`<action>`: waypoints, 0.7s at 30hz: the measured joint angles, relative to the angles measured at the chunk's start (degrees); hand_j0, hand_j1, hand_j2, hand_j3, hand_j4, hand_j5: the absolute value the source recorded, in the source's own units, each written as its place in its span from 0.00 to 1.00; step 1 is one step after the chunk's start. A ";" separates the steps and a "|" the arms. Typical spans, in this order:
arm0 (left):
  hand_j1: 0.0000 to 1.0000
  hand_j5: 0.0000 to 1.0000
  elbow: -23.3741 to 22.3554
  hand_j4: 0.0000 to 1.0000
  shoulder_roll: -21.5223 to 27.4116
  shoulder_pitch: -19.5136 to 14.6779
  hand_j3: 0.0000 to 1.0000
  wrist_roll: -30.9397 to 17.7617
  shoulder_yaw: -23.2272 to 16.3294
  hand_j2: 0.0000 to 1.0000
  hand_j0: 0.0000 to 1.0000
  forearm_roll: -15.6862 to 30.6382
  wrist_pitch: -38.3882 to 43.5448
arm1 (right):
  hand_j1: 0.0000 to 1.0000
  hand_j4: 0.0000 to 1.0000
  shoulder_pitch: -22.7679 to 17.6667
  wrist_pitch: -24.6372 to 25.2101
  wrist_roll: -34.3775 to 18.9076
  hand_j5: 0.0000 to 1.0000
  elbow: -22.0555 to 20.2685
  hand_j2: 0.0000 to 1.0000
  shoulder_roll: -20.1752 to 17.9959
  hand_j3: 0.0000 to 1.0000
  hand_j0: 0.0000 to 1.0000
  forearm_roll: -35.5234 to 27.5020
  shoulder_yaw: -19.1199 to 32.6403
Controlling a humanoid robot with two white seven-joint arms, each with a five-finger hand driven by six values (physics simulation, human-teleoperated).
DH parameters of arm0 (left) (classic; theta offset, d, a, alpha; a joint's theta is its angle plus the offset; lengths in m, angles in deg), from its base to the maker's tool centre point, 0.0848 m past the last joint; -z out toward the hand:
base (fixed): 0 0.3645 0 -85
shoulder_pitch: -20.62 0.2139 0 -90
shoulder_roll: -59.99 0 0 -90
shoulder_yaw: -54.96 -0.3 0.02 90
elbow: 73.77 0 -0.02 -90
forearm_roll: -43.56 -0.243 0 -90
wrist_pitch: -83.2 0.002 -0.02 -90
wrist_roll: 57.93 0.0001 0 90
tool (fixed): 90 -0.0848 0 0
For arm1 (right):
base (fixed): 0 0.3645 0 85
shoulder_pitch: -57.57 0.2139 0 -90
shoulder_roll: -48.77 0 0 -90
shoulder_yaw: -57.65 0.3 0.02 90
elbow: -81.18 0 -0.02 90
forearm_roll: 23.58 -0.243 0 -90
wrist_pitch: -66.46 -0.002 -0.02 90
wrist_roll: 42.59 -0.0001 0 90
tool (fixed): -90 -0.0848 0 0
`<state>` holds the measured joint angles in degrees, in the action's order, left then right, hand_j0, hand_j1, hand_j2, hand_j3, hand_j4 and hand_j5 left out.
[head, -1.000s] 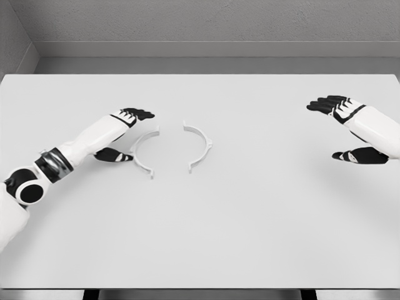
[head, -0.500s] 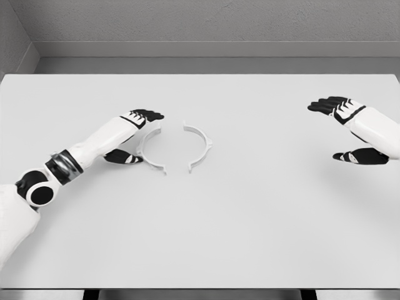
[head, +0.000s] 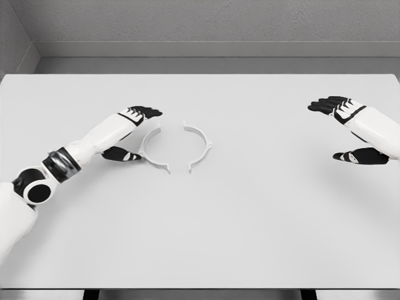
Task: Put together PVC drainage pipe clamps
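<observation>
Two white half-ring clamp pieces lie on the white table [head: 250, 225], their open sides facing each other. The left clamp half [head: 150, 152] lies just right of my left hand [head: 134, 132], whose black fingers reach over its upper end and whose thumb sits by its left side; the fingers are spread and hold nothing. The right clamp half [head: 201, 145] lies a short gap to the right, untouched. At the table's right side my right hand [head: 342, 128] hovers open, far from both pieces.
A grey wall and ledge run behind the table's far edge. The table's near edge runs along the bottom of the picture.
My left hand has pushed the left clamp half to the right, narrowing the gap to the right half. The right hand has hardly moved.
</observation>
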<state>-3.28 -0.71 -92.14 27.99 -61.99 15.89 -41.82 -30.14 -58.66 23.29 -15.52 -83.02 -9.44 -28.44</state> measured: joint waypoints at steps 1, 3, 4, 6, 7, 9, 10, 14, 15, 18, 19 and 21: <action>1.00 1.00 -0.13 1.00 0.15 -0.09 1.00 0.00 0.07 1.00 1.00 0.03 0.00 | 1.00 1.00 0.00 0.00 0.00 1.00 0.01 1.00 0.00 1.00 1.00 0.00 0.01; 1.00 1.00 -0.58 1.00 0.34 -0.35 1.00 0.00 0.17 1.00 1.00 0.00 0.00 | 1.00 1.00 0.00 0.00 0.00 1.00 0.02 1.00 -0.03 1.00 1.00 0.00 0.02; 1.00 1.00 -1.00 1.00 0.38 -0.53 1.00 0.00 0.21 1.00 1.00 -0.03 0.00 | 1.00 1.00 0.00 0.00 0.00 1.00 0.00 1.00 -0.04 1.00 1.00 0.00 0.03; 1.00 1.00 -1.99 1.00 0.38 -1.41 1.00 0.00 0.24 1.00 1.00 -0.10 0.00 | 1.00 1.00 0.00 0.00 0.00 1.00 -0.01 1.00 -0.06 1.00 1.00 0.00 0.03; 1.00 1.00 -2.48 1.00 0.38 -1.49 1.00 0.00 0.26 1.00 1.00 -0.14 0.00 | 1.00 1.00 0.00 0.00 0.00 1.00 0.00 1.00 -0.07 1.00 1.00 0.00 0.03; 1.00 1.00 -3.40 1.00 0.28 -2.20 1.00 -0.01 0.22 1.00 1.00 -0.18 0.00 | 1.00 1.00 0.00 0.00 0.00 1.00 -0.02 1.00 -0.07 1.00 1.00 -0.01 0.03; 1.00 1.00 -3.91 1.00 0.17 -2.46 1.00 0.00 0.17 1.00 1.00 -0.21 0.00 | 1.00 1.00 0.00 0.00 0.00 1.00 -0.02 1.00 -0.08 1.00 1.00 -0.02 0.05; 1.00 1.00 -5.75 1.00 -0.36 -3.25 1.00 -0.02 -0.09 1.00 1.00 -0.35 0.00 | 1.00 1.00 0.00 0.00 0.00 1.00 0.06 1.00 -0.14 1.00 1.00 -0.02 0.10; 1.00 1.00 -6.08 1.00 -0.52 -3.34 1.00 -0.02 -0.14 1.00 1.00 -0.38 0.00 | 1.00 1.00 0.00 0.00 0.00 1.00 0.05 1.00 -0.15 1.00 1.00 -0.01 0.11; 1.00 1.00 -6.82 1.00 -0.98 -4.13 1.00 -0.01 -0.21 1.00 1.00 -0.42 0.00 | 1.00 1.00 0.00 0.00 0.00 1.00 0.05 1.00 -0.16 1.00 1.00 -0.03 0.12; 1.00 1.00 -7.11 1.00 -1.17 -4.22 1.00 -0.02 -0.22 1.00 1.00 -0.41 0.00 | 1.00 1.00 0.00 0.00 0.00 1.00 0.05 1.00 -0.16 1.00 1.00 -0.03 0.12; 1.00 1.00 -7.43 1.00 -1.42 -4.22 1.00 -0.02 -0.24 1.00 1.00 -0.42 0.00 | 1.00 1.00 0.00 0.00 0.00 1.00 0.05 1.00 -0.17 1.00 1.00 -0.02 0.12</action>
<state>-10.72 -2.13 -96.36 27.97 -62.22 15.48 -41.82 -30.14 -58.66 23.29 -15.48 -83.18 -9.46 -28.31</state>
